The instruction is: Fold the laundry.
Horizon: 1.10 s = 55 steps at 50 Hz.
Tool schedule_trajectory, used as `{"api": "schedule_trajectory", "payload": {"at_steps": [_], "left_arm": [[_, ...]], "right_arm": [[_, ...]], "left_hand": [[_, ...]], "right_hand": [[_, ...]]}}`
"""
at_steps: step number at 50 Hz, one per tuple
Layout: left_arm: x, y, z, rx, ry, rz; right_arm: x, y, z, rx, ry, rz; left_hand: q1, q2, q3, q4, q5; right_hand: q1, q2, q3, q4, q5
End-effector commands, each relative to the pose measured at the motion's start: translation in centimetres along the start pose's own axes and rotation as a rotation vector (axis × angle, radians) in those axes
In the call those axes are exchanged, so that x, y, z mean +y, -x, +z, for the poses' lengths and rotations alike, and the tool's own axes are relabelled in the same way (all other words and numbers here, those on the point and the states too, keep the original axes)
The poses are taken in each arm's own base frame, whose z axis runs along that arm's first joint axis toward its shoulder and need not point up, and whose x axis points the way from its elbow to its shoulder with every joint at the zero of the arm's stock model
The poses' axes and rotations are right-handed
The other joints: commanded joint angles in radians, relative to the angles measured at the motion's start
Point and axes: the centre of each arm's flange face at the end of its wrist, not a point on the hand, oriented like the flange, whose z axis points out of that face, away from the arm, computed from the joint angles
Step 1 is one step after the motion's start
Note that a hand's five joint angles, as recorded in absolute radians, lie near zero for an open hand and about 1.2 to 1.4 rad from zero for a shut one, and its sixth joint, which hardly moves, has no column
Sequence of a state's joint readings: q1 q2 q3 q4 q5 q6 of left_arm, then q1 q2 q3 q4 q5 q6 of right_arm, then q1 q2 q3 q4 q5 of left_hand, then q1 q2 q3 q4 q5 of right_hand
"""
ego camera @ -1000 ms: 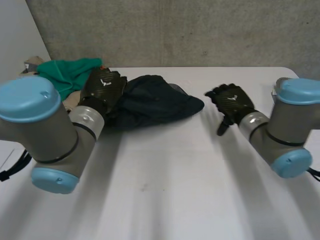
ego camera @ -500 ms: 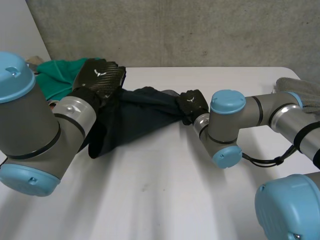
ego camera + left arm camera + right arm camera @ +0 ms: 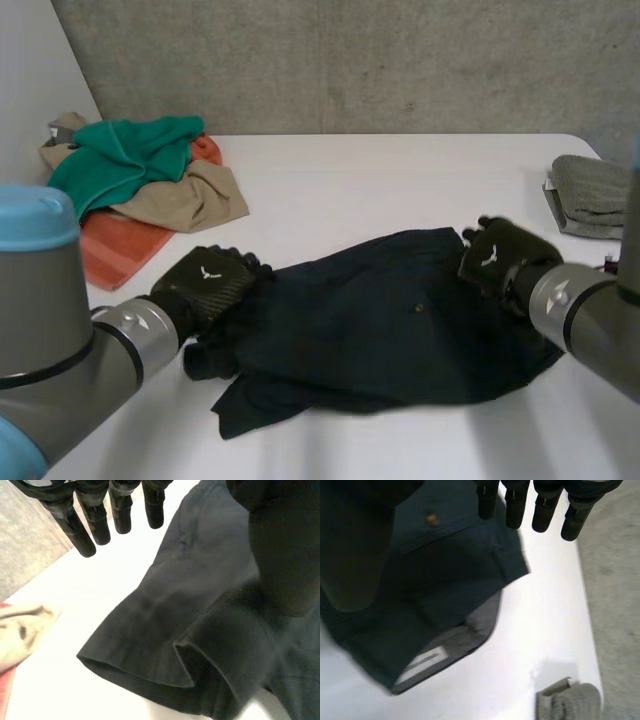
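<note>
Dark navy shorts (image 3: 380, 330) are spread on the white surface (image 3: 380, 180) between the two hands. The left hand (image 3: 205, 285) is placed at the leg-hem end, its fingers (image 3: 82, 535) held straight and apart just beside the hem, with nothing gripped. The right hand (image 3: 497, 255) is set at the waistband end, fingers (image 3: 512, 510) likewise straight and loose near a pocket button (image 3: 433, 520). Whether either palm touches the cloth cannot be told. A green cloth (image 3: 125, 150), a beige cloth (image 3: 195, 195) and an orange cloth (image 3: 115, 250) are heaped at the far left. A folded grey cloth (image 3: 590, 185) is seen at the right edge, and a concrete wall (image 3: 350, 60) behind.
</note>
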<state>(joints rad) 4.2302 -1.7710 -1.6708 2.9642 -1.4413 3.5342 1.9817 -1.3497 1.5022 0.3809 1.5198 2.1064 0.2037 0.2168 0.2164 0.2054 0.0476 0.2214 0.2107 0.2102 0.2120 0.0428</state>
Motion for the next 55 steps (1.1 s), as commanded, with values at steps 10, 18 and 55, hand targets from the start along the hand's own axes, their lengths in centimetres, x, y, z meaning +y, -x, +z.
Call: {"api": "schedule_trajectory", "payload": {"at_steps": [10,18,55], "left_arm": [[-4.6,4.6,3.3,-0.119,-0.038,-0.074],[-1.6,5.2,9.1,-0.132,0.131,-0.086],[-0.9,1.8,13.7,-0.073,0.022,-0.083]], "right_arm": [[-2.5,-4.3,5.2,0.024,-0.129,0.223],[-1.9,-2.0,12.4,-0.019,-0.139,0.305],[-7.9,-7.5,-0.1,0.031,-0.566,0.316]], "left_hand": [[0.004,-0.01,-0.009,0.002,-0.015],[0.109,0.096,0.097,0.108,0.091],[0.07,0.057,0.058,0.069,0.052]], "right_hand": [[-0.047,-0.036,-0.036,-0.037,-0.043],[0.021,0.031,0.032,0.03,0.025],[1.175,1.186,1.186,1.184,1.179]]}}
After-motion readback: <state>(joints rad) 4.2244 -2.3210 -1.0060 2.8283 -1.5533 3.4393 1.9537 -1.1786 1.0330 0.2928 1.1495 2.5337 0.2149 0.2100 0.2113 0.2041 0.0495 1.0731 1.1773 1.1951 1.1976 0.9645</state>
